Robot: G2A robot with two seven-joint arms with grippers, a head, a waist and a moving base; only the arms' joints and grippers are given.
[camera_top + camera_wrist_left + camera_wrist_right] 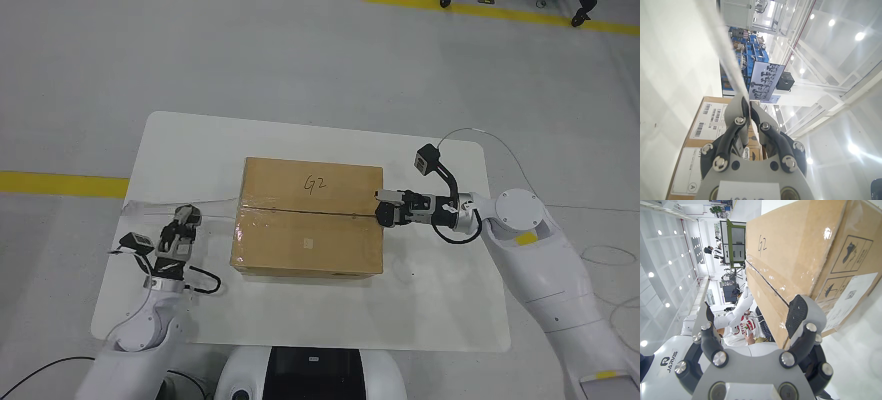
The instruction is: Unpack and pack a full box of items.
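A closed cardboard box (pixel 310 215) marked "G2" sits mid-table, its top flaps meeting at a dark seam with glossy tape remnants (pixel 791 247). My left gripper (pixel 186 222) is beside the box's left end, shut on a long strip of clear tape (pixel 730 62) that stretches away from its fingertips (pixel 749 108). The labelled end of the box (pixel 696 151) lies just to the right of it. My right gripper (pixel 382 210) is at the box's right end, open (pixel 751 313), with one black-padded finger (pixel 797 315) by the end of the seam and the other finger (pixel 708 313) off the box.
The white table (pixel 300 140) has bare surface all around the box, widest at the left and right. Grey floor with a yellow line (pixel 60 183) surrounds the table.
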